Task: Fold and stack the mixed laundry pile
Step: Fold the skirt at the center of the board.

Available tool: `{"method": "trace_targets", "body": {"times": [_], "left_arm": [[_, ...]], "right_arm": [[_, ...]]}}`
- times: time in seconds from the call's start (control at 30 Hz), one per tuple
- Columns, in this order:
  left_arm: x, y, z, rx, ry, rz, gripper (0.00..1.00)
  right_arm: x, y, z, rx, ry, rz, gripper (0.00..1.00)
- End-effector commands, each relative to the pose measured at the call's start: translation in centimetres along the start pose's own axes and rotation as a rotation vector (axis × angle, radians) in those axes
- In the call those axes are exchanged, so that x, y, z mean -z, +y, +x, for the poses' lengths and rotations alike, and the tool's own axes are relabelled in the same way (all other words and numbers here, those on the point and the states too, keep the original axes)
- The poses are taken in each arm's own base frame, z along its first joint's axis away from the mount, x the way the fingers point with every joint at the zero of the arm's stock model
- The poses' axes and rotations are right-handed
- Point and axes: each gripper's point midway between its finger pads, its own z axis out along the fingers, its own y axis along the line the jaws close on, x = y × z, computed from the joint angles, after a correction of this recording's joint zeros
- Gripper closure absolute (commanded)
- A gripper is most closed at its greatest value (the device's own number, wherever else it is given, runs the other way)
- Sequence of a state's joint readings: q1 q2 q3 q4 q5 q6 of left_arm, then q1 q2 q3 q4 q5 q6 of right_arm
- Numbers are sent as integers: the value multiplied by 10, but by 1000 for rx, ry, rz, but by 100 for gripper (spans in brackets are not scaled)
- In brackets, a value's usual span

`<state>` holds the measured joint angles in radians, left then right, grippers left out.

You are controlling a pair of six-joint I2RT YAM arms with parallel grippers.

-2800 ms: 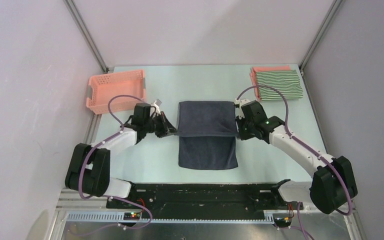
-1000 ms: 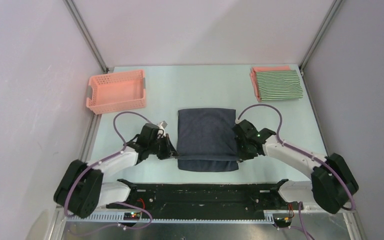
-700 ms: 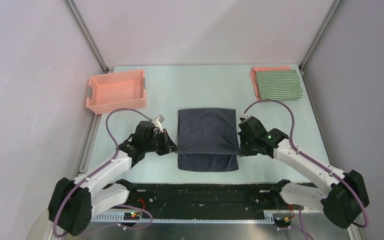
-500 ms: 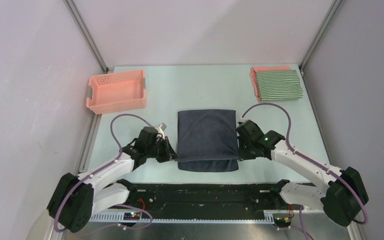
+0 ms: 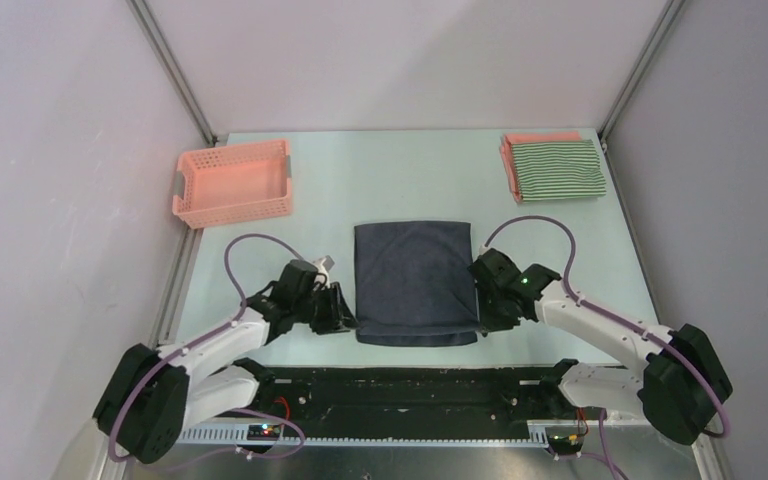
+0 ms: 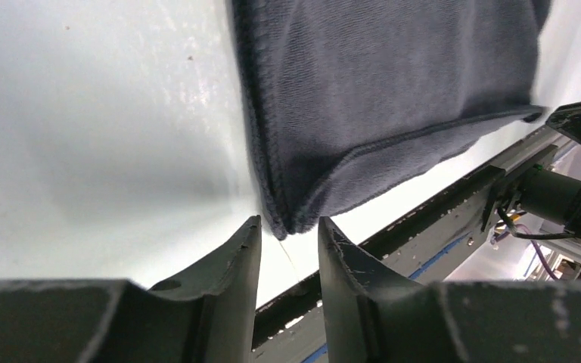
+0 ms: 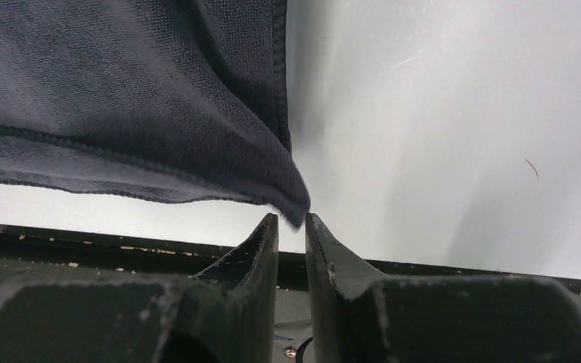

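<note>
Three garments counted.
- Dark navy-grey garment (image 5: 415, 275): one, flat at centre of surface (image 5: 400, 180). Folded double, almost square, no clear long axis, sides square to surface edges. Free hems face arm bases, top hem just short of lower one.
- Striped garment (image 5: 558, 170): one, folded, long axis left-right, stacked on salmon-pink shirt (image 5: 540, 138) at far right corner.
- Pink basket (image 5: 235, 150): one, far left.

Two pincers at navy near corners.
- Left pincer (image 6: 290, 223): narrowly parted around corner.
- Right pincer (image 7: 291, 218): almost closed at corner, cannot tell whether gripping.
</note>
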<state>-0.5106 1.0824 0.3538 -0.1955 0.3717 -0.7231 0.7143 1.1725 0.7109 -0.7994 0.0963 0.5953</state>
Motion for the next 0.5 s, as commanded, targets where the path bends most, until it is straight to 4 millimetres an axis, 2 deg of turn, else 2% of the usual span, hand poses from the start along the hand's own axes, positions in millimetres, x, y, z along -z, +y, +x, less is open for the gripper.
{"method": "trace_targets", "body": {"times": [0.0, 0.17, 0.27, 0.33, 0.47], "left_arm": [[21, -31, -27, -88, -99, 58, 61], [21, -51, -41, -149, -99, 84, 61], [10, -56, -47, -179, -73, 58, 62], [-2, -56, -48, -188, -49, 46, 63], [-22, -56, -40, -198, 16, 36, 65]], "right_arm": [[24, 12, -15, -28, -65, -52, 76], [28, 28, -34, -31, -117, -102, 76], [24, 43, -49, -4, -162, -148, 76], [18, 55, -58, 21, -184, -177, 76], [-10, 75, -63, 75, -156, -207, 81]]}}
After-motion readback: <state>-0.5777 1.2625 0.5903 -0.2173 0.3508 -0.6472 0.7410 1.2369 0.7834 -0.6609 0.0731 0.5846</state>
